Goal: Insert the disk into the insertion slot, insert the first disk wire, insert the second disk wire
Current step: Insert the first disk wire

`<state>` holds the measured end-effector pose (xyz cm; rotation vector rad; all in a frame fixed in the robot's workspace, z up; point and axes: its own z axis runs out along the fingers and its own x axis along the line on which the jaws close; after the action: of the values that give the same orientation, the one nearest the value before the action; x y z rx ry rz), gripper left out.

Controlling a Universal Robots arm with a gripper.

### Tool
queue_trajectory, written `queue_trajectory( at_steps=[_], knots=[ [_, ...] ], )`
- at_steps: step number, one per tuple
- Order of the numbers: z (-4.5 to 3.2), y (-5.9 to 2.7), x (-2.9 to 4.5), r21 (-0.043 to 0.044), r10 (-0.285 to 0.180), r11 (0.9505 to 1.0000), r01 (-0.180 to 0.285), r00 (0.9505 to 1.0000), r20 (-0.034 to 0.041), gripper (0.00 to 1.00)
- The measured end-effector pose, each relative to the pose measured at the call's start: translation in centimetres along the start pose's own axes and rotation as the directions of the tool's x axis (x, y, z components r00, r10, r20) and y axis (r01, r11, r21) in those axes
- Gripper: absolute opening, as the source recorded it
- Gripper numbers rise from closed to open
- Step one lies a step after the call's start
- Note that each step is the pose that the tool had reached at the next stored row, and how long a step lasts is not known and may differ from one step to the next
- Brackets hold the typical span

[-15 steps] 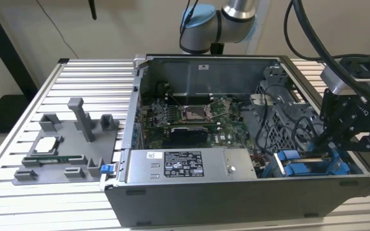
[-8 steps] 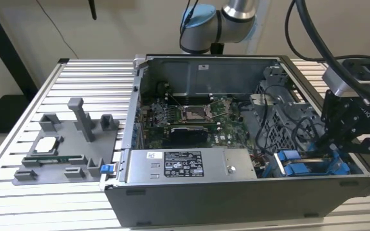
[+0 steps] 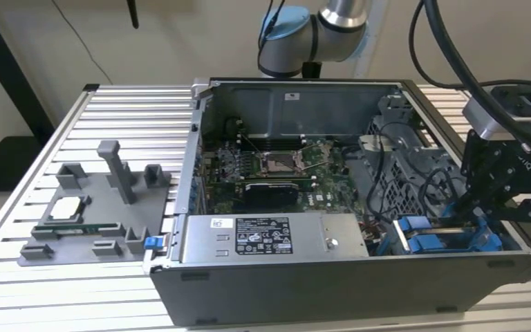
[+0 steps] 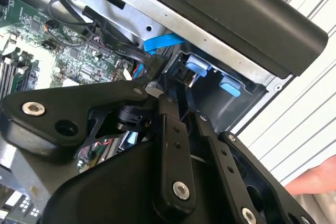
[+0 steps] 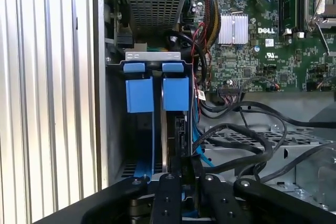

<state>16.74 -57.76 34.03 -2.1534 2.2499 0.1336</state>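
My black linkage gripper hangs low in the grey metal drive cage with bright blue plastic tabs. This cage sits in the open dark grey computer case, at the near corner of the case on the exterior view's right. The gripper is closed, its two sides almost meeting, but I cannot tell if something is pinched between them. Just beside it run a thin bright blue flat cable and several black round cables. Inside the cage, under the two blue tabs, a thin silver-grey upright edge shows. I think this is the flat silver-grey disk, already seated, but I am not sure. Further along the same near edge of the case lies the grey labelled power-supply box. Behind it is the green motherboard with a square socket. Well apart, on the slatted aluminium table, toward the exterior view's left, stands a grey plastic fixture.
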Motion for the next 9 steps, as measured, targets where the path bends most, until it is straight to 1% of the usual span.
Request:
queue_trajectory(
  at_steps=[4, 6, 9],
  knots=[
    [0.14, -0.01, 0.01, 0.0001, 0.001, 1.0, -0.001, 1.0, 0.0002, 0.0],
    [0.32, -0.02, 0.03, 0.0001, 0.002, 1.0, -0.002, 1.0, 0.001, 0.0],
    [0.56, -0.02, 0.04, 0.0003, 0.003, 1.0, -0.003, 1.0, -0.0005, 0.0]
  ],
)
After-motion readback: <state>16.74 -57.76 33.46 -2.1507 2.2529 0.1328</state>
